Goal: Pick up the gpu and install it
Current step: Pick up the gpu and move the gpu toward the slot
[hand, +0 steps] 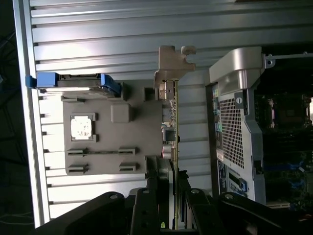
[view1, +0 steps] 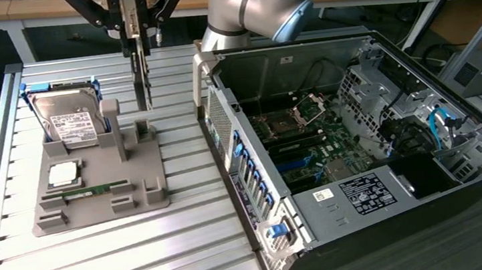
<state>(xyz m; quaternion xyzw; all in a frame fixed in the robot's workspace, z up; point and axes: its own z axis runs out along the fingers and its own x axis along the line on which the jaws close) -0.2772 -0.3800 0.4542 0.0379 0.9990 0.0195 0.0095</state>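
Observation:
The gpu (view1: 142,81) is a thin dark card seen edge-on, hanging upright in the air above the back of the grey holder (view1: 144,192). My gripper (view1: 137,46) is shut on its upper edge. In the wrist view the gpu (hand: 172,115) runs lengthwise away from my gripper (hand: 169,193), its silver end bracket (hand: 172,61) at the far end. One dark finger (hand: 149,196) presses on each face of the card. The card hangs between the holder and the open computer case (view1: 220,110), clear of both.
The grey holder carries a silver hard drive (view1: 74,122) in a blue frame, a square processor (view1: 63,172) and a green memory stick (view1: 94,189). The open case shows its motherboard (view1: 313,141) on the exterior view's right. A slatted metal table (view1: 146,252) lies under everything.

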